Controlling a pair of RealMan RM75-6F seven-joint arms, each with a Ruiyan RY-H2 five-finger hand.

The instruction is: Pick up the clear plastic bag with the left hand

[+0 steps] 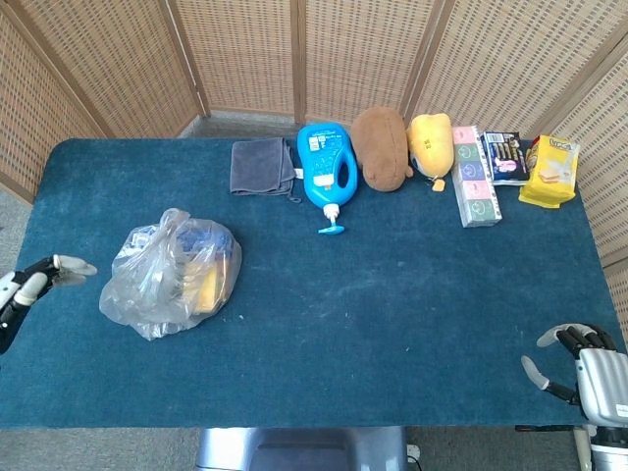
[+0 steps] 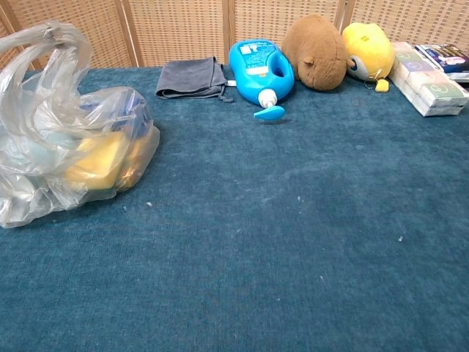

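The clear plastic bag (image 1: 173, 272) lies on the left part of the blue table, with yellow and blue items inside; its knotted handles (image 2: 51, 33) stand up in the chest view, where the clear plastic bag (image 2: 69, 139) fills the left side. My left hand (image 1: 29, 287) hovers at the table's left edge, a short way left of the bag, fingers apart and holding nothing. My right hand (image 1: 581, 368) sits at the near right corner, fingers spread, empty. Neither hand shows in the chest view.
Along the far edge lie a grey cloth (image 1: 262, 166), a blue detergent bottle (image 1: 328, 169), a brown plush (image 1: 381, 145), a yellow plush (image 1: 430, 143), a tissue pack (image 1: 474, 189), a dark box (image 1: 506, 157) and a yellow packet (image 1: 551, 171). Wicker screens stand behind.
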